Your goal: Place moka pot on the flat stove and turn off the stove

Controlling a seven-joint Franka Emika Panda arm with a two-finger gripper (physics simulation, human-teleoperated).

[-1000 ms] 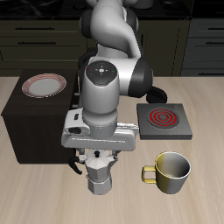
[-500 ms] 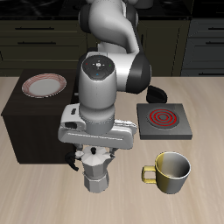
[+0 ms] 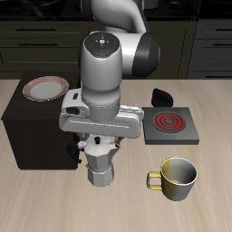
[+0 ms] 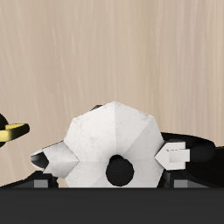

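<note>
Pale wood covers the table (image 3: 36, 204), with dark kitchen cabinets behind it. Near the table's front edge the moka pot (image 3: 98, 163) is held upright, lifted off the table, in the gripper (image 3: 98, 145), which reaches straight down over its lid. From the wrist view the pot (image 4: 112, 144) fills the space between the fingers, handle out to one side and spout to the other, so the jaws appear closed on the pot's upper part, though actual contact is hidden. The flat stove (image 3: 170, 126) lies farther back, beside the arm, with its red coil bare. A yellow mug (image 3: 175, 178) sits near the front edge, right of the pot and in front of the stove, off the direct path between them. A dark cabinet (image 3: 32, 127) carrying a plate (image 3: 45, 88) stands close on the pot's other side.
</note>
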